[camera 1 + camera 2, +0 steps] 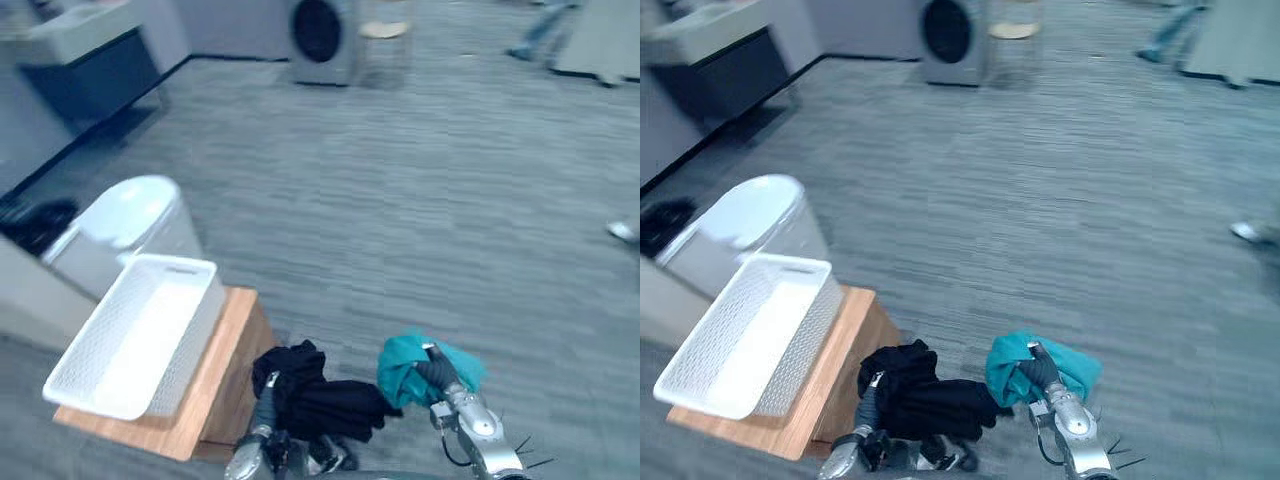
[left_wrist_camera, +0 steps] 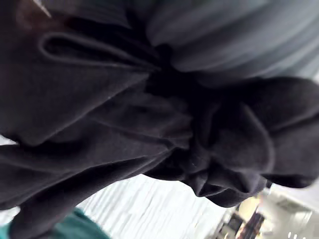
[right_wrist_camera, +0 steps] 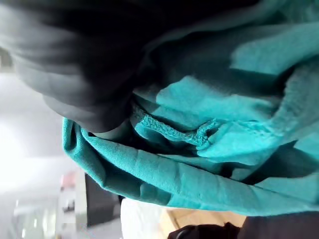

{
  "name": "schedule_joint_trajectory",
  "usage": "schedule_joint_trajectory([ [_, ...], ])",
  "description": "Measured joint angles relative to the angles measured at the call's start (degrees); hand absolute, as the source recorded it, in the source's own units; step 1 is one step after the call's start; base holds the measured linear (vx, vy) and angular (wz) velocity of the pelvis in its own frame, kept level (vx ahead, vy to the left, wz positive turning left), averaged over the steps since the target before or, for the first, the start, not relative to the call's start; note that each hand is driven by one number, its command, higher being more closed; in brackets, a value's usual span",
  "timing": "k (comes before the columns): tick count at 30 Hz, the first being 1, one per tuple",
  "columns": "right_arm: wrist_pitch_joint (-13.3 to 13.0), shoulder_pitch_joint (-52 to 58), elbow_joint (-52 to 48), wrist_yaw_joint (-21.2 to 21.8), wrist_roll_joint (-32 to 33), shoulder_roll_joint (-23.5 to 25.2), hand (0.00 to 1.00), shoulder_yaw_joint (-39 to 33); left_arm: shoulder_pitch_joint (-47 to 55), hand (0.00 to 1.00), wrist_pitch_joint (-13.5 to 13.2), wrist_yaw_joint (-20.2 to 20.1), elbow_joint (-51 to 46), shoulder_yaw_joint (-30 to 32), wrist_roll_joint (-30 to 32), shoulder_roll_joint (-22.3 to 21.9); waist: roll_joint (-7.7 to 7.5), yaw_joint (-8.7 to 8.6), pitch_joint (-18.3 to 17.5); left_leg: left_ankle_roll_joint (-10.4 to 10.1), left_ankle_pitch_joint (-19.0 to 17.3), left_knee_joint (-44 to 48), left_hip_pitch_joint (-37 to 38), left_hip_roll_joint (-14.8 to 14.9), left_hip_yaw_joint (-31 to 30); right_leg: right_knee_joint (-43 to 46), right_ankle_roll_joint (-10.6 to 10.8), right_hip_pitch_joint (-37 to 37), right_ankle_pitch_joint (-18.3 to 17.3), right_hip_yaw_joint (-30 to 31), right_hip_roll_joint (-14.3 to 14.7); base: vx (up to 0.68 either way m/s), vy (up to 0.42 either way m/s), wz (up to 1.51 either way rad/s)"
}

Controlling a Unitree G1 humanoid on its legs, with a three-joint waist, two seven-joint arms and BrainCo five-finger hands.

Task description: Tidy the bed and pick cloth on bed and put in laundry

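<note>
A bunched black cloth (image 1: 322, 402) hangs off the floor from my left hand (image 1: 266, 406), whose fingers are buried in its folds; the left wrist view shows the same black cloth (image 2: 149, 124) close up. Just to its right, my right hand (image 1: 438, 373) is closed on a crumpled teal cloth (image 1: 404, 372), which wraps round the dark cover. Its hem shows up close in the right wrist view, where the teal cloth (image 3: 199, 174) bulges past the hand. A white mesh laundry basket (image 1: 165, 263) stands on a low wooden stand (image 1: 216, 385), to the left of both hands.
A white toilet (image 1: 130, 210) stands behind the basket. A washing machine (image 1: 320, 35) and a chair (image 1: 385, 30) are at the far wall, a dark cabinet (image 1: 90, 70) at far left. A person's legs (image 1: 540, 30) and a shoe (image 1: 622, 231) show at the right on grey carpet.
</note>
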Motion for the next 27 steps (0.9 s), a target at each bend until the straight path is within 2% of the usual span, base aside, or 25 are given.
schedule_joint_trajectory([
  [1,0.25,-1.94,1.01,0.63,0.05,0.72,1.0,2.18,-1.48,1.0,1.15,0.37,1.43,-0.37,1.85,1.19,-3.1,-0.17,0.1,2.75,-0.7,-2.12,1.75,-2.67,-5.96,21.92,-1.8,-6.43,-4.52,0.56,-7.11,0.38,-0.105,2.1],
  [2,0.34,-2.86,1.36,0.88,0.07,0.47,1.0,3.23,-1.88,1.0,1.56,0.52,1.64,-0.42,2.49,1.31,-3.49,-0.32,0.18,2.62,-0.73,-1.97,2.04,-3.5,-8.04,29.79,-3.17,-9.25,-4.24,2.08,-9.36,0.43,-0.18,2.53],
  [3,0.37,-4.22,1.49,0.87,0.26,0.52,1.0,4.62,-2.23,1.0,1.76,0.56,2.31,-1.32,3.61,2.11,-3.06,-1.06,0.79,1.95,-0.85,-1.93,3.99,-4.05,-13.79,37.7,-4.0,-13.07,-5.04,7.45,-11.49,0.35,-0.219,1.86],
  [4,0.36,-4.37,1.46,0.86,0.63,0.73,1.0,5.02,-2.44,1.0,1.77,0.6,2.91,-1.97,3.84,2.71,-2.74,-1.1,1.13,1.58,-0.73,-2.19,5.43,-4.13,-16.02,38.1,-3.95,-13.88,-5.34,9.54,-12.02,0.42,-0.26,2.28],
  [5,0.35,-4.34,1.16,0.52,1.65,0.94,1.0,6.68,-2.53,1.0,1.78,0.58,3.59,-2.63,4.07,3.69,-2.34,-1.41,1.38,0.52,-0.39,-2.74,7.59,-4.16,-20.86,34.98,-3.15,-15.31,-5.94,14.95,-11.8,0.42,-0.286,2.37],
  [6,0.35,-3.5,-0.77,-0.11,2.52,1.21,1.0,8.83,-2.63,1.0,1.72,0.37,3.59,-2.63,4.28,5.35,-2.29,-2.1,1.36,-0.68,0.23,-3.44,8.66,-4.07,-27.2,27.21,-2.31,-17.26,-5.84,22.97,-10.07,0.33,-0.267,2.43],
  [7,0.49,-3.17,-1.92,-0.8,2.62,1.45,1.0,9.46,-2.87,1.0,1.63,0.36,3.58,-2.45,4.41,6.18,-2.29,-2.53,1.35,-1.19,0.52,-3.5,8.63,-4.03,-30.22,23.44,-2.07,-18.04,-5.71,26.83,-8.96,0.29,-0.321,2.56],
  [8,0.73,-2.28,-4.1,-2.21,2.65,2.14,1.0,10.93,-3.9,1.0,1.52,0.32,3.7,-2.59,4.5,8.07,-2.8,-2.88,1.15,-2.67,0.94,-3.54,8.53,-4.02,-35.03,16.03,0.48,-18.74,-4.09,35.1,-7.1,0.26,-0.362,2.34],
  [9,1.19,-1.73,-4.77,-2.93,2.68,3.59,1.0,11.4,-4.6,1.0,1.23,0.37,3.83,-2.5,4.45,9.92,-4.09,-2.46,1.7,-4.47,0.93,-2.99,9.3,-4.64,-39.64,7.11,3.09,-18.2,0.44,41.22,-6.95,0.25,-0.386,2.17],
  [10,1.57,-1.69,-4.65,-3.34,2.77,4.23,1.0,11.64,-4.65,1.0,1.11,0.37,3.83,-2.45,4.35,10.63,-4.79,-2.22,1.98,-5.18,0.57,-2.16,9.51,-5.07,-41.15,4.17,2.9,-17.82,3.68,42.29,-7.42,0.24,-0.442,1.78],
  [11,2.25,-1.75,-4.38,-3.35,2.87,5.5,1.0,12.05,-4.46,1.0,1.08,0.47,3.62,-2.31,4.31,12.17,-7.71,-1.56,2.03,-6.96,-0.59,-0.19,9.54,-6.87,-43.01,0.87,2.48,-18.29,14.15,42.56,-9.34,0.22,-0.464,1.28],
  [12,2.63,-2.73,-3.13,-3.26,3.03,5.15,1.0,12.61,-4.07,1.0,1.39,1.23,3.76,-1.77,4.39,12.11,-7.29,-0.73,2.25,-8.2,-2.15,2.62,8.78,-6.45,-44.5,2.05,3.8,-17.78,12.03,40.8,-9.75,0.21,-0.429,1.04],
  [13,2.8,-3.24,-2.63,-3.28,3.27,4.83,1.0,12.54,-3.64,1.0,1.31,1.44,3.64,-1.77,4.39,11.54,-6.36,-0.79,2.14,-8.7,-2.44,3.35,8.11,-5.39,-44.48,1.16,3.19,-17.29,12.48,39.9,-9.39,0.16,-0.288,0.72],
  [14,2.82,-4.01,-2.21,-3.39,4.16,4.19,1.0,11.68,-3.3,1.0,1.19,1.27,3.37,-1.81,4.39,10.64,-4.9,-1.05,2.45,-10.43,-4.12,4.38,6.74,-3.59,-42.78,-1.69,2.83,-15.76,12.77,37.4,-8.95,0.08,-0.173,0.58],
  [15,3.21,-4.28,-2.11,-3.61,4.66,3.78,1.0,9.64,-3.27,1.0,1.19,0.53,3.35,-1.77,4.39,9.03,-3.27,-1.03,3.32,-11.39,-5.19,5.45,6.27,-0.8,-39.02,-4.34,2.18,-13.86,13.46,34.83,-8.59,0.04,-0.141,0.66],
  [16,3.42,-4.16,-2.11,-3.78,4.66,3.47,1.0,8.87,-3.06,1.0,1.19,-0.06,3.31,-1.78,4.44,8.57,-2.85,-1.21,3.51,-11.93,-5.5,5.69,6.3,0.55,-36.98,-5.12,2.11,-12.9,13.52,33.73,-8.58,0.02,-0.135,0.75],
  [18,4.39,-3.5,-1.99,-4.86,4.68,2.28,1.0,5.41,-2.43,1.0,1.17,-2.44,2.85,-1.79,5.02,7.52,-2.3,-2.29,3.65,-13.4,-4.74,5.1,7.65,4.73,-28.26,-6.76,2.12,-10.12,13.49,30.14,-9.05,0.03,-0.091,0.77],
  [20,4.39,-3.59,-2.02,-5.18,4.88,2.05,1.0,3.67,-2.42,1.0,1.11,-3.19,2.75,-1.66,5.63,7.65,-2.49,-1.99,3.51,-14.35,-3.58,3.04,8.23,4.29,-27.32,-7.1,2.14,-9.84,13.48,29.4,-9.67,0.02,-0.013,0.24],
  [24,4.39,-3.42,-2.21,-6.23,5.26,3.1,1.0,1.01,-2.41,1.0,0.97,-4.65,0.68,-1.03,5.64,8.38,-3.22,-2.73,2.83,-13.72,3.78,-8.98,12.3,0.1,-28.5,-9.11,2.63,-9.57,13.78,27.16,-11.71,0.04,0.015,0.26],
  [27,4.66,-3.37,-2.22,-6.69,5.25,3.14,1.0,-0.58,-2.56,1.0,0.57,-4.98,-2.06,-1.03,5.59,8.57,-3.13,-2.68,2.81,-15.15,5.89,-10.69,12.09,-0.21,-29.77,-9.49,2.75,-9.02,13.87,24.95,-12.06,0.06,-0.004,0.39],
])
